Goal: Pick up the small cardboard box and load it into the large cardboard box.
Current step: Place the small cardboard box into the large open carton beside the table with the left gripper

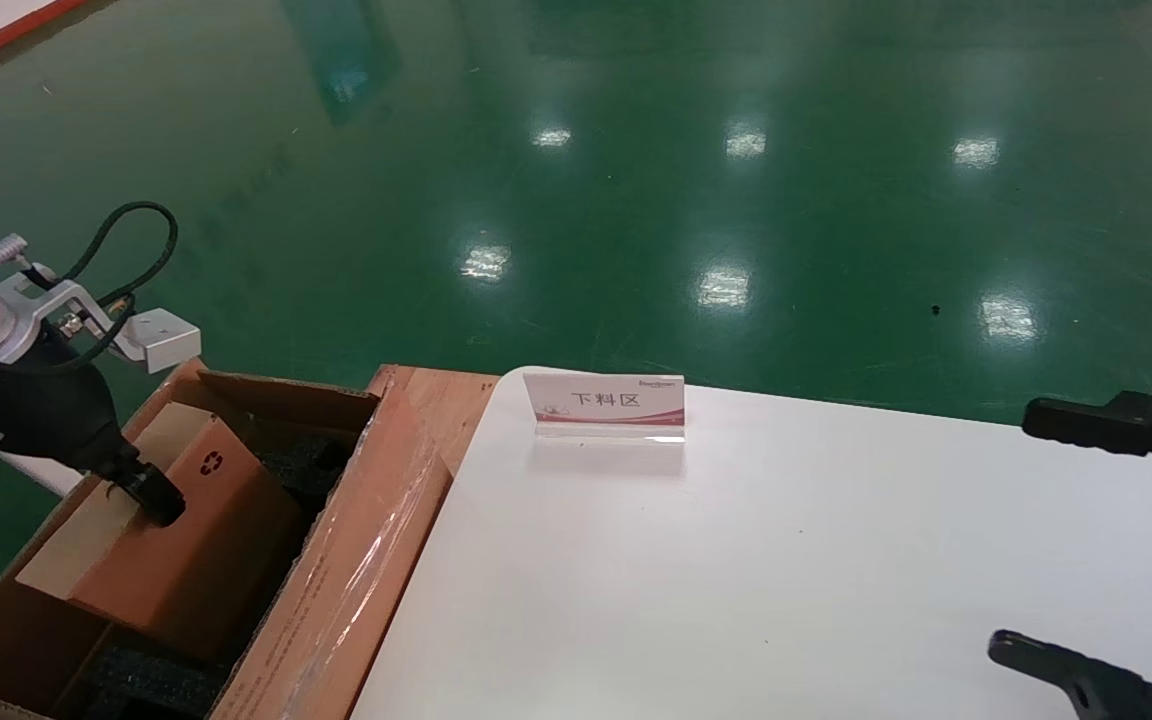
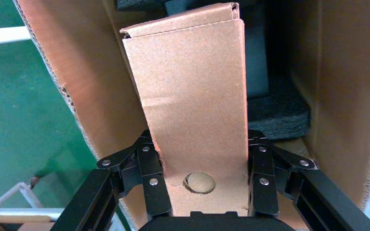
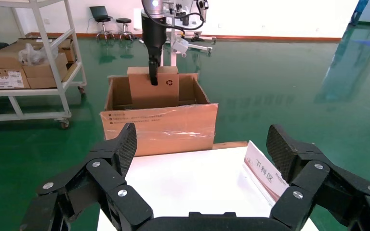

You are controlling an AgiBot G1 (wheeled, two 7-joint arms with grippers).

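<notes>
While right end effector gapes, left end effector grips small cardboard box inside large cardboard box.

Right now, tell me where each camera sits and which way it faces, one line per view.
Head view: from the robot's head, looking forward and down at the white table and the large cardboard box; both arms show.
Left wrist view: on the left arm, looking along the left gripper into that box; its fingers clamp the small cardboard box.
Right wrist view: on the right arm above the table, facing the large box; the right gripper is open.
Shared: all three show the small box.
</notes>
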